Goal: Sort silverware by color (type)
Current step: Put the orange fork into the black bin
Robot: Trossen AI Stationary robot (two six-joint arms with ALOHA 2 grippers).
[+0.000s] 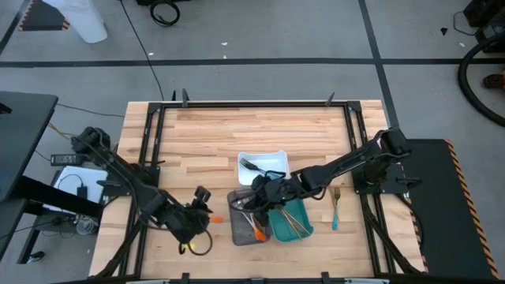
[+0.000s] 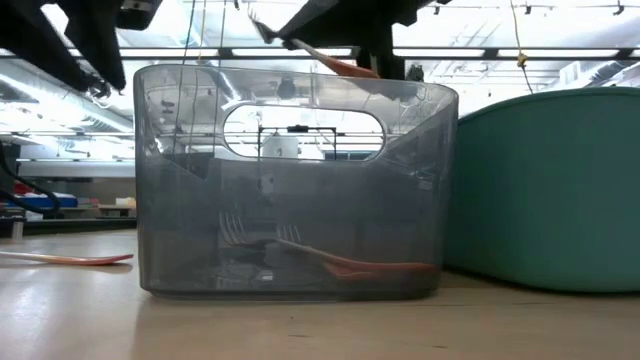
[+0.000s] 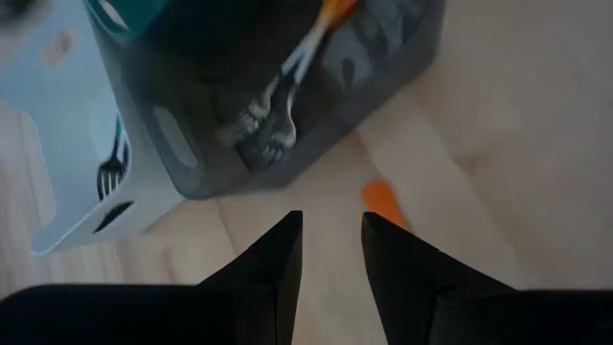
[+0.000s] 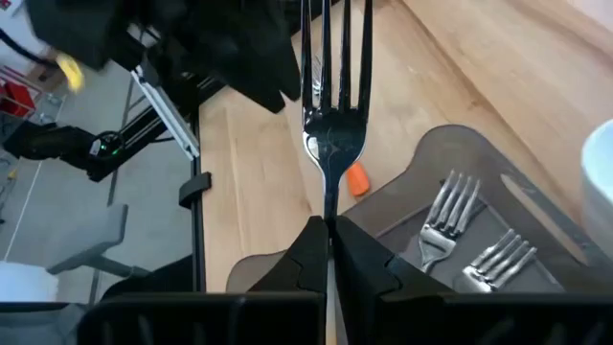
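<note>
While clamped on a fork [image 4: 335, 105], right gripper [image 4: 329, 251] hangs over grey tray [image 1: 239, 230], which holds more forks [image 4: 450, 216]. Left gripper [image 3: 330, 251], fingers apart, sits left of it by an orange handle [image 3: 385, 204]. Blue-handled fork [image 1: 334, 210] lies far right.

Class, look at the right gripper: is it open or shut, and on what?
Shut. In the right wrist view the right gripper pinches a silver fork by its neck, tines pointing away, above the grey tray.
</note>
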